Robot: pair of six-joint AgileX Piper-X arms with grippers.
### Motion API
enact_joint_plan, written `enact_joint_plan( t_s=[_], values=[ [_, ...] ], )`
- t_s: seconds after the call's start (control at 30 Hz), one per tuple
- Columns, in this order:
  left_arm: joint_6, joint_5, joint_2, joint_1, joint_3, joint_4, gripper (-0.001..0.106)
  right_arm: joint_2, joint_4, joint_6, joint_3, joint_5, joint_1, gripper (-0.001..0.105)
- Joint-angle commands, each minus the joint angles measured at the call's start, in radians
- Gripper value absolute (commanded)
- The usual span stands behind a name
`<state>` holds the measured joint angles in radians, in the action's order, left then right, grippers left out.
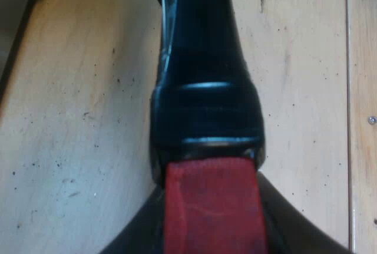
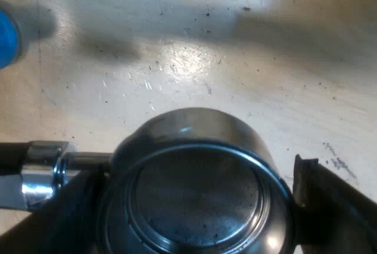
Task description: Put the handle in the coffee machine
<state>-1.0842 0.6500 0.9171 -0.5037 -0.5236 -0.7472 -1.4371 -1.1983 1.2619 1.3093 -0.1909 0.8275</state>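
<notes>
**Item:** holder [image 1: 203, 77], metal w/ dark handle and red end [image 1: 212, 224].
**Location:** over the wooden table [image 1: 70, 148]; lock-in at the machine not yet done. I can't tell if it rests on the boards or hangs just above them.

**L gripper** [image 1: 210, 186]: jaws closed down on the red end, black gripper parts tight against each side, no gap I can see. I read that as a hold at the very tip of the handle.

**R gripper** [image 2: 193, 177]: set astride the basket [image 2: 197, 207], which sits rim up, inside grey w/ dark specks. Clamped on the wall or only close around it? Can't tell. The shiny collar [image 2: 41, 168] runs from the basket toward the handle.

**Also present:** blue tamper [image 2: 6, 36] on the table, well apart from the basket.

**Risks, my judgement:**
- Tip-only grip by L gives a long lever. The basket's weight could droop or twist the holder in the jaws, so the lugs would meet the machine's front crooked and jam.
- If both arms hold at once and I move one w/o the other, the holder gets wrenched. Either a grip slips or the arms fight each other.
- If R lets go too early and L's hold is weaker than it looks, the holder drops to the table.
- Any tilt of the basket on the way spills whatever is inside.
- A low swing toward the tamper could knock it over.
</notes>
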Motion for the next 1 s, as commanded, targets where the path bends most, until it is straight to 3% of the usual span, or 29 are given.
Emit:
enact_joint_plan(
  t_s=[0.03, 0.33, 0.5, 0.77, 0.8, 0.83, 0.87, 0.93, 1.0],
  values=[
    [0.01, 0.067, -0.002, -0.005, -0.005, 0.035, 0.0, 0.019, 0.012, 0.059, 0.016, 0.001, 0.001, 0.105],
    [0.01, 0.067, -0.002, -0.005, -0.005, 0.035, 0.0, 0.057, 0.018, 0.067, 0.016, 0.13, 0.001, 0.105],
    [0.01, 0.067, -0.002, 0.002, -0.005, 0.035, 0.0, 0.115, 0.04, 0.067, 0.016, 0.136, 0.005, 0.105],
    [-0.004, 0.067, -0.042, 0.146, -0.019, -0.024, 0.0, 0.199, 0.084, 0.065, 0.016, 0.239, 0.072, 0.105],
    [-0.004, 0.067, -0.045, 0.156, -0.021, -0.027, 0.0, 0.205, 0.086, 0.058, 0.016, 0.265, 0.095, 0.105],
    [-0.002, 0.067, -0.053, 0.183, -0.025, -0.048, 0.0, 0.21, 0.101, 0.03, 0.011, 0.388, 0.194, 0.105],
    [-0.002, 0.069, -0.064, 0.216, -0.029, -0.068, 0.0, 0.21, 0.103, 0.027, 0.01, 0.388, 0.203, 0.105],
    [-0.002, 0.084, -0.083, 0.275, -0.029, -0.085, 0.0, 0.21, 0.144, -0.025, 0.001, 0.573, 0.329, 0.105],
    [-0.002, 0.104, -0.095, 0.321, -0.033, -0.103, 0.0, 0.21, 0.168, -0.044, 0.001, 0.656, 0.385, 0.104]
  ],
)
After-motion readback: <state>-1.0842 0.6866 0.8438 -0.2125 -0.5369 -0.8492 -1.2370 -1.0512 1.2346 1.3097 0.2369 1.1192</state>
